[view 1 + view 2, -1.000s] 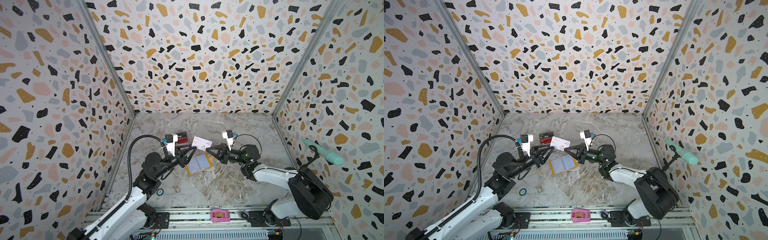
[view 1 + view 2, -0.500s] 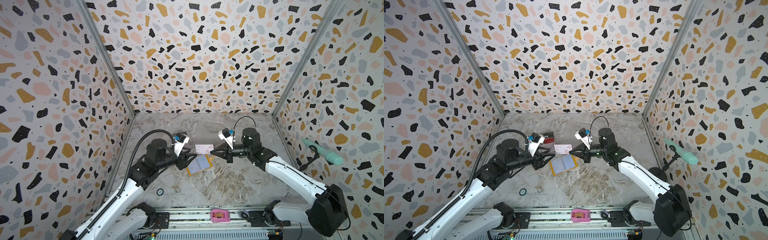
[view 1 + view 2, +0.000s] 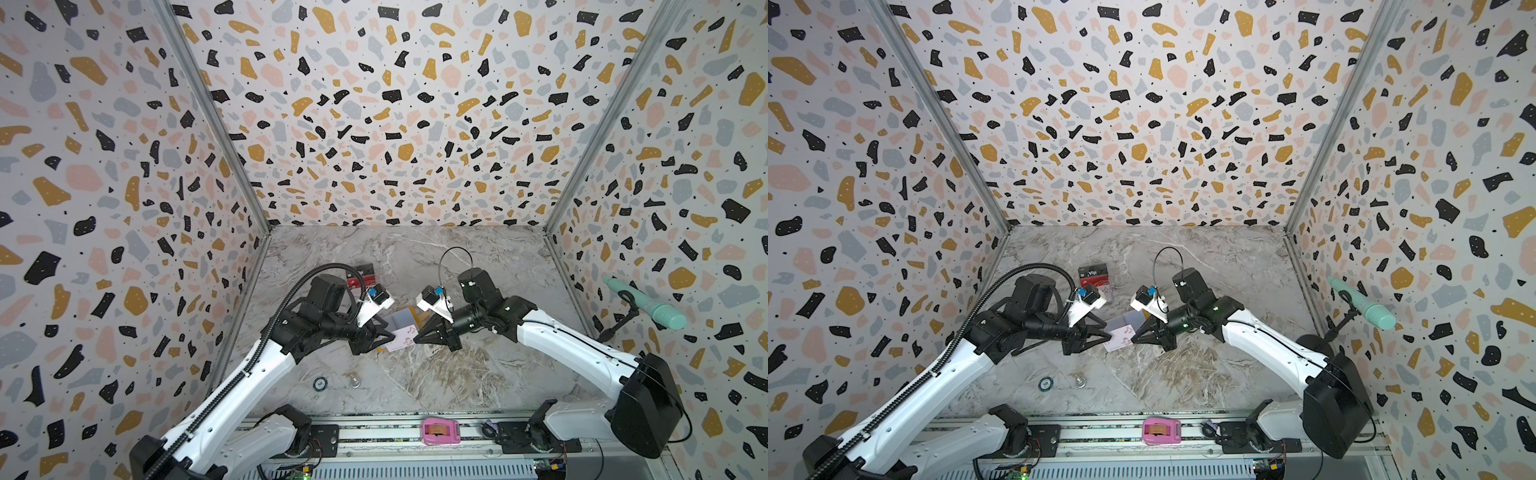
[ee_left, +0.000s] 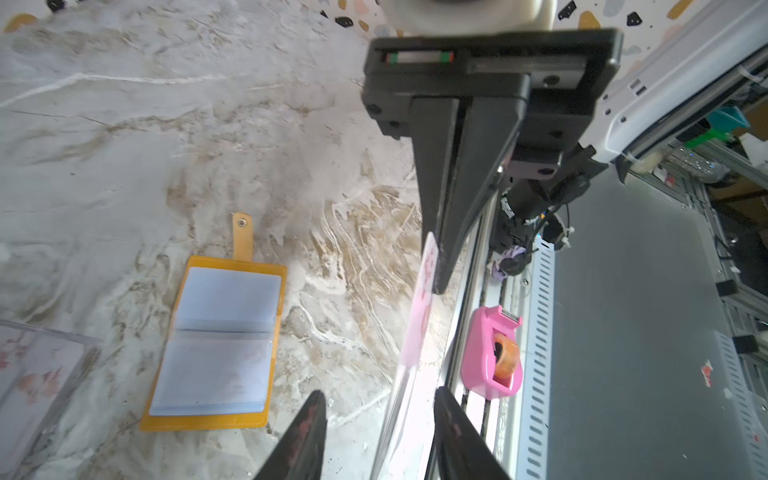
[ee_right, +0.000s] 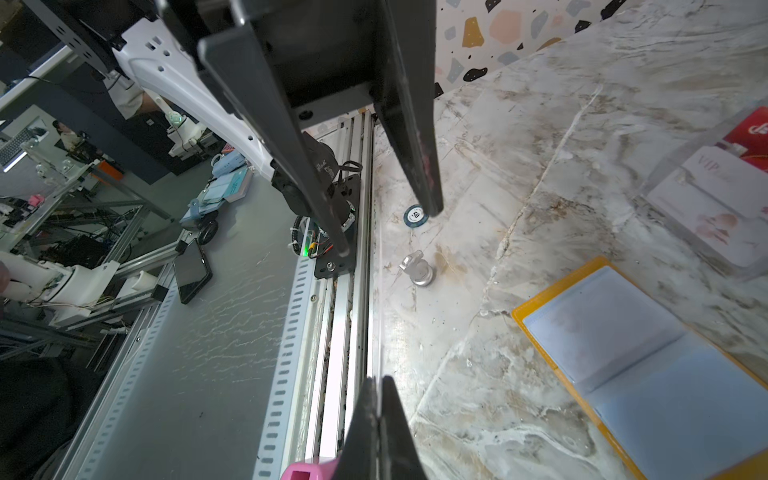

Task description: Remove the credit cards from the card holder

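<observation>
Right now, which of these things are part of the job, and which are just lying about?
Job: white floral card, pinched in the right hand; left hand, open around it; yellow card holder, lying open; dark red card.
Lying about: round chip; metal knob; pink tape dispenser; teal tool.

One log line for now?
right gripper: shut on white floral plastic card | left gripper: open around it | yellow leather card holder: open
</observation>
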Controlling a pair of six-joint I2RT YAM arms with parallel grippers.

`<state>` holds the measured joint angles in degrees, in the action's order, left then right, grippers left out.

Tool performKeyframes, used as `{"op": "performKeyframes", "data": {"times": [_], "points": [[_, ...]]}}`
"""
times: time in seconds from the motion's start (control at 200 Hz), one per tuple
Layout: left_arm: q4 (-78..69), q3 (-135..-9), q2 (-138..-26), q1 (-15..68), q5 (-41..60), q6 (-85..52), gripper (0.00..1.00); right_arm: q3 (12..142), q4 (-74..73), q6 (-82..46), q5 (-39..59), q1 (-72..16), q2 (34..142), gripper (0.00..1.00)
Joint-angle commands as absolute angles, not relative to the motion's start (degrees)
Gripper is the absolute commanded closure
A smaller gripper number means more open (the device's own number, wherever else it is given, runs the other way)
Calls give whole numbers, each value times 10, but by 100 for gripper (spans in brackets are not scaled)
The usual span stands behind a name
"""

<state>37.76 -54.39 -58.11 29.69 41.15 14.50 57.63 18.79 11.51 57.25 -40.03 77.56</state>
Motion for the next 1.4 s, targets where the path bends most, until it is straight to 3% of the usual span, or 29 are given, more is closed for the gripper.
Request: {"op": "performKeyframes", "data": {"times": [0.0,0.581,1.191,1.321,1.391], "points": [[399,-561,-579,297,456,162,56,611,222,151,589,-409,788,100],[410,-565,-594,302,474,165,84,612,179,133,592,-426,801,100],[409,-573,-609,303,457,165,97,605,171,129,565,-425,803,100],[396,-573,-611,303,399,149,100,596,163,122,547,-425,795,93],[389,-571,-611,303,373,144,100,588,158,116,536,-423,787,77]]}}
